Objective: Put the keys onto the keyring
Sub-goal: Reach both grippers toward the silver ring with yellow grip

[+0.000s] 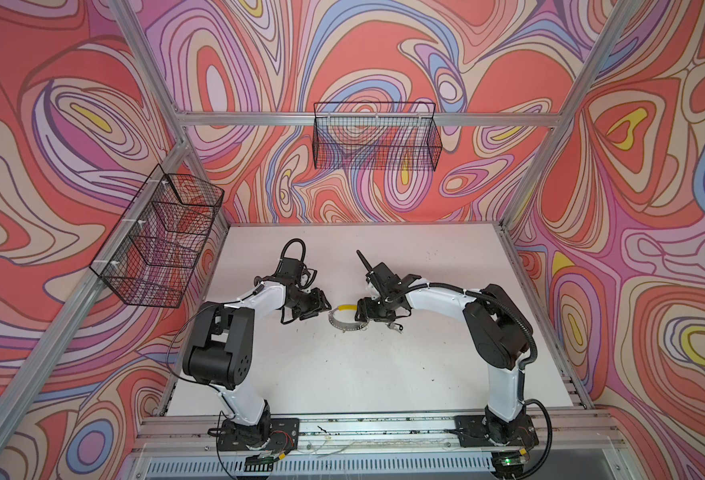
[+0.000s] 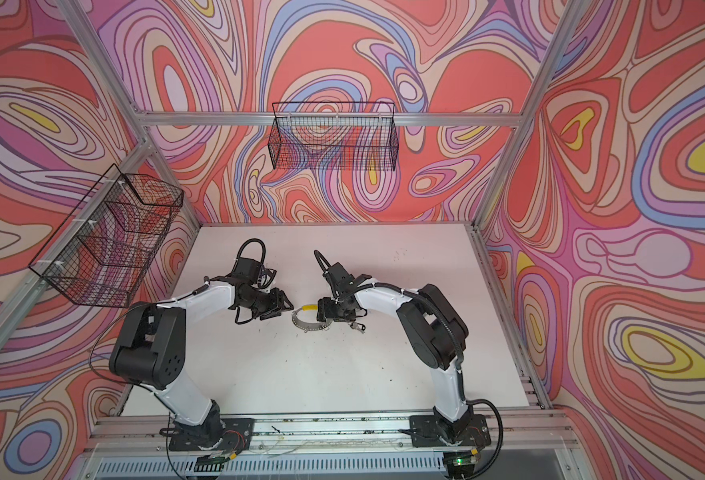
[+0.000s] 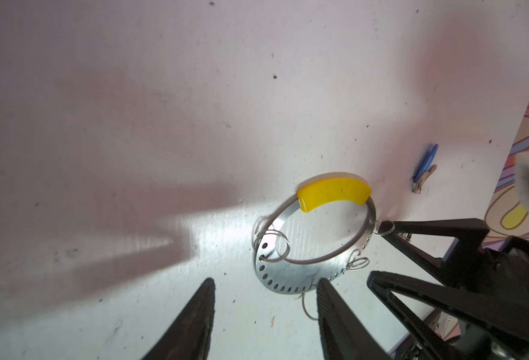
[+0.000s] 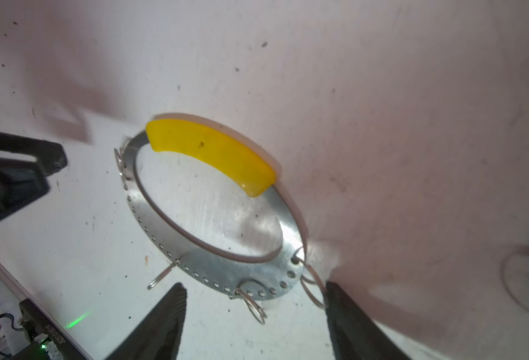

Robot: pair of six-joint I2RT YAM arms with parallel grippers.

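The keyring (image 1: 339, 325) (image 2: 300, 324) lies flat mid-table, a grey perforated hoop with a yellow segment (image 3: 334, 191) (image 4: 210, 152) and several small wire rings on it. My left gripper (image 1: 325, 306) (image 2: 287, 306) (image 3: 266, 282) is open at its left side, one fingertip (image 3: 322, 286) at the hoop's rim (image 3: 288, 280). My right gripper (image 1: 359, 312) (image 2: 320, 311) (image 4: 254, 286) is open at its right side, fingertips just short of the band (image 4: 225, 271). A key with a blue tag (image 3: 425, 163) (image 1: 395, 327) lies on the table by the right arm. A blurred dark shape with a wire loop (image 4: 525, 280) cannot be identified.
Two black wire baskets hang on the walls, one at the left (image 1: 155, 241) and one at the back (image 1: 375, 137). Aluminium rails (image 1: 342, 428) run along the front of the white table (image 1: 342, 374), where both arm bases stand.
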